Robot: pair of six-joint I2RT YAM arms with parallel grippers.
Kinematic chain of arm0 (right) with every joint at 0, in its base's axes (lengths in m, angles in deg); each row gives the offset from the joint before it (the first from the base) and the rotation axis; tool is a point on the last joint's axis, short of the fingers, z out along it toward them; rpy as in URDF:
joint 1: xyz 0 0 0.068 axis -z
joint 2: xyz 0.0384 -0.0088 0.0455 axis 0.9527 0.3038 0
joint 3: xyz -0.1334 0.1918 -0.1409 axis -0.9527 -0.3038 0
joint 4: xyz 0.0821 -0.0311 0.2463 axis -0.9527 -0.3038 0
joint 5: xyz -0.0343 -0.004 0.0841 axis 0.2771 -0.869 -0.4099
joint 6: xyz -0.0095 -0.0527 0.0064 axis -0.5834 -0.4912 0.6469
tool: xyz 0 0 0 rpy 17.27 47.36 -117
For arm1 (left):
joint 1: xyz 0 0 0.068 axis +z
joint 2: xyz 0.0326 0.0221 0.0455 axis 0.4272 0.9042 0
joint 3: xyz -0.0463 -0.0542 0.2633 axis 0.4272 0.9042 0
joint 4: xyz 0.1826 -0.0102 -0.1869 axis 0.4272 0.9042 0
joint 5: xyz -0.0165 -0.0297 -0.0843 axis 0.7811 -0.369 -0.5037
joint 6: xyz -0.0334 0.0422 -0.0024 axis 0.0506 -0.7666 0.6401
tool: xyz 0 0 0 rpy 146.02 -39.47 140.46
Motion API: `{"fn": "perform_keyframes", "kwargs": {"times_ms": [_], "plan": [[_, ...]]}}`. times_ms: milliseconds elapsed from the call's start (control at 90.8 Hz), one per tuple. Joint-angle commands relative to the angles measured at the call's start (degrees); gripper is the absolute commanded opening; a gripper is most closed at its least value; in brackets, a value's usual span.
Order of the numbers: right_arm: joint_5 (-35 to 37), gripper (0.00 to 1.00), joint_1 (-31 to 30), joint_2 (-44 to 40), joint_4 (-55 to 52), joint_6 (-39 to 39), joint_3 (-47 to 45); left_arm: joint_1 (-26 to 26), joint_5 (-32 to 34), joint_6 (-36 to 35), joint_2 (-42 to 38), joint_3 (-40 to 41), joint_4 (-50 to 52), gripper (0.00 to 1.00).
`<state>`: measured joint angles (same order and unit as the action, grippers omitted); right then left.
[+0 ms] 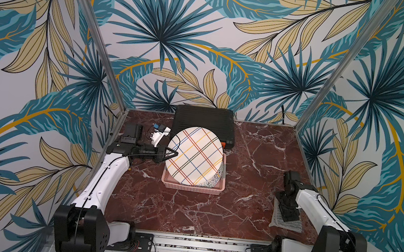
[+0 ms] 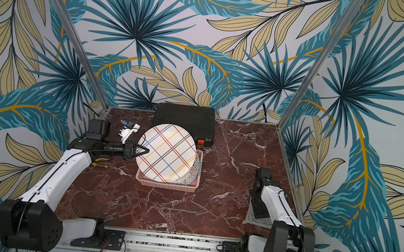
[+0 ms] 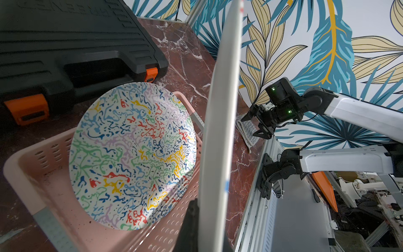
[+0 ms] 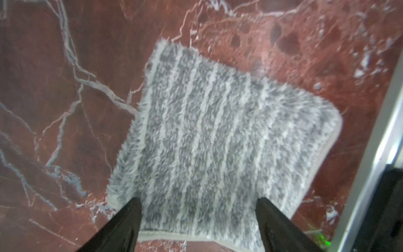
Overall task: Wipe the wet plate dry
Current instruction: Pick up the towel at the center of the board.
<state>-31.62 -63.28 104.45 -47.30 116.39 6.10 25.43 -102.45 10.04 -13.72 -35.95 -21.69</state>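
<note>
Plate [image 1: 195, 156] upright, rim pinched in closed left fingers [image 3: 189, 227]; right fingers [image 4: 128, 222] spread open over cloth [image 4: 218, 141].

You will note: fluffy grey-striped cloth [image 4: 218, 141], polished red-brown marble-look desk [image 1: 186, 212], perforated pink plastic basket [image 1: 191, 188], smooth round plaid-lined plate [image 1: 195, 156].

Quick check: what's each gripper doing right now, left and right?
Left gripper: shut on the plaid plate's rim.
Right gripper: open, poised over the grey cloth, gripping nothing.
</note>
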Motion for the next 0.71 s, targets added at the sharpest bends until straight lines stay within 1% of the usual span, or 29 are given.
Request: {"fn": "perform_keyframes", "kwargs": {"times_ms": [0,44,132,187,198,231,264,286,397,485,595,694], "plan": [[-3.88,0.75,0.3,1.65,4.36,0.18,-1.04,-0.14,-1.63,0.13,-2.32,-0.15,-2.2,0.0],[-4.53,0.69,0.34,2.36,5.81,0.26,-1.39,-0.14,-1.44,0.01,-2.53,-0.13,-2.02,0.0],[-5.22,0.67,0.32,3.52,7.33,-0.3,-1.53,-0.14,-1.15,-0.27,-2.88,0.09,-1.99,0.0],[-5.91,0.61,0.35,4.47,8.01,-1.31,-1.48,-0.12,-0.95,-0.28,-3.01,0.19,-2.13,0.0],[-6.0,0.58,0.36,4.63,8.13,-1.45,-1.48,-0.13,-0.97,-0.28,-3.07,0.19,-2.16,0.0],[-6.48,0.45,0.37,5.1,8.73,-2.39,-1.45,-0.13,-0.8,-0.33,-3.12,0.26,-2.28,0.0],[-7.31,0.35,0.37,5.6,9.74,-3.38,-1.48,-0.14,-0.69,-0.36,-3.19,0.28,-2.28,0.0],[-7.78,0.3,0.32,5.76,10.49,-4.15,-1.48,-0.12,-0.67,-0.37,-3.2,0.28,-2.34,0.0],[-11.43,0.29,-0.33,6.42,15.68,-8.9,-1.12,-0.1,-0.64,-0.22,-3.04,0.38,-2.69,0.0],[-13.37,0.29,-2.59,6.27,19.09,-12.83,-0.21,-0.08,-0.68,-0.06,-2.93,0.45,-2.89,0.0],[-13.58,0.16,-6.81,6.81,19.76,-16.74,2.47,-0.1,-0.51,-0.04,-2.71,0.54,-3.18,0.0],[-14.79,0.1,-9.58,8.69,20.25,-19.35,4.5,-0.12,-0.15,0.03,-2.85,0.89,-3.47,0.0]]}}
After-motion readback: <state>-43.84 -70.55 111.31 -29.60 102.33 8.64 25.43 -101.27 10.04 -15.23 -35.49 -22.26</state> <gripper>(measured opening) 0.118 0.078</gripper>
